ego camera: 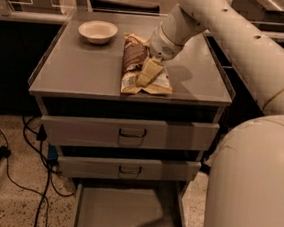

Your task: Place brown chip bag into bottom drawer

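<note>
Bottom drawer [127,212] nearest, pulled open; two upper drawers [130,133] shut above it. On the tabletop [86,70] lies the brown chip bag [134,59], with the end effector [150,72] upon it, gripping it. Bowl [97,31] beyond, left.

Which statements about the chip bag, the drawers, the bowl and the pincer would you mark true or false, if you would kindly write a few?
1. The brown chip bag lies on the cabinet top. True.
2. The bottom drawer is shut. False: it is pulled open, and its grey inside shows.
3. The pincer is down at the brown chip bag, over its nearer half. True.
4. The bowl stands inside the bottom drawer. False: it stands on the cabinet top, left of the bag in the picture and apart from it.
5. The top drawer has a dark loop handle at its middle. True.
</note>
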Available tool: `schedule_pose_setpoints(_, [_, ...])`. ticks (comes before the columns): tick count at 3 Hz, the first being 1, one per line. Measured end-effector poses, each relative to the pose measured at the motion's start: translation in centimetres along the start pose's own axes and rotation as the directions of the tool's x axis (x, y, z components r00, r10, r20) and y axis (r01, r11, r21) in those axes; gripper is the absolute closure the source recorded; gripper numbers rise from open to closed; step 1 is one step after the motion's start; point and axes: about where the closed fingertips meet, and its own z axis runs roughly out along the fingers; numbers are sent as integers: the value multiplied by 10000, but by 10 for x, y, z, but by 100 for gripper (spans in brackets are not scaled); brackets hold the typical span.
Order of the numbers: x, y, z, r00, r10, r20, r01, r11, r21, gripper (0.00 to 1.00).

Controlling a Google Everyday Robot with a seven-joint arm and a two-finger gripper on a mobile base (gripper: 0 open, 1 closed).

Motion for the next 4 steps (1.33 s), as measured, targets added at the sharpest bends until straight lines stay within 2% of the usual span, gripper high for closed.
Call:
schedule_pose_setpoints(2, [-37, 14, -51, 9998, 168, 93, -170, 9997, 165, 100])
schedule_pose_setpoints(3, [-67, 17, -83, 9995, -192, 247, 178, 9983, 549, 100])
schedule_pose_setpoints(4, [-72, 23, -90, 9996, -212, 193, 200, 9980, 602, 100])
